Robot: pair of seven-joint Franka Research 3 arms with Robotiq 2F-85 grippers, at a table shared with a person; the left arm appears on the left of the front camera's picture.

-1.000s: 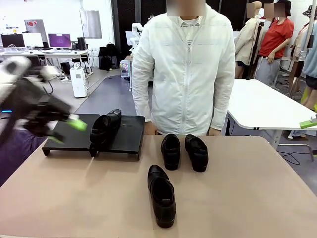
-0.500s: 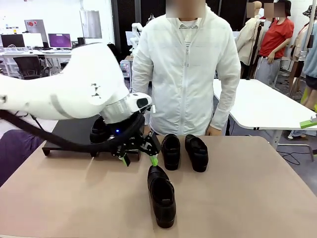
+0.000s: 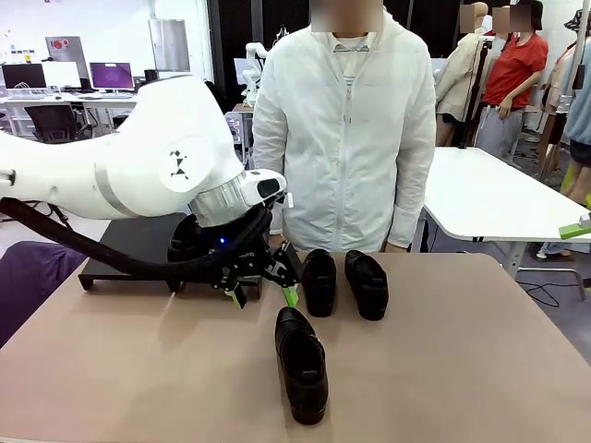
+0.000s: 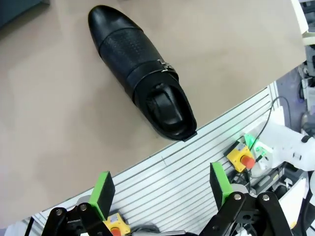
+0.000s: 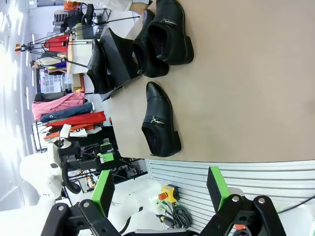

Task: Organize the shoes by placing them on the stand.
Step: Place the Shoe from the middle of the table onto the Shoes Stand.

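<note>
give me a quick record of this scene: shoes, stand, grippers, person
on stand: one black loafer
on table: middle loafer and right loafer side by side near the person; near loafer alone
platform: low black stand, far left of the table
left gripper: open, empty, well above the table beyond the near loafer's toe
right gripper: open, empty, off the table's near edge
person: standing at the far side

Open-plan robotics lab, desks (image 3: 83,97) with lit monitors (image 3: 111,76) and office chairs (image 3: 48,120) at the back, white robot arm (image 3: 138,157) over a tan tabletop (image 3: 462,369), yellow emergency-stop button (image 4: 242,157) below the table edge, white worktable (image 3: 489,198) to one side, hung garments (image 5: 69,118) on a rack.
</note>
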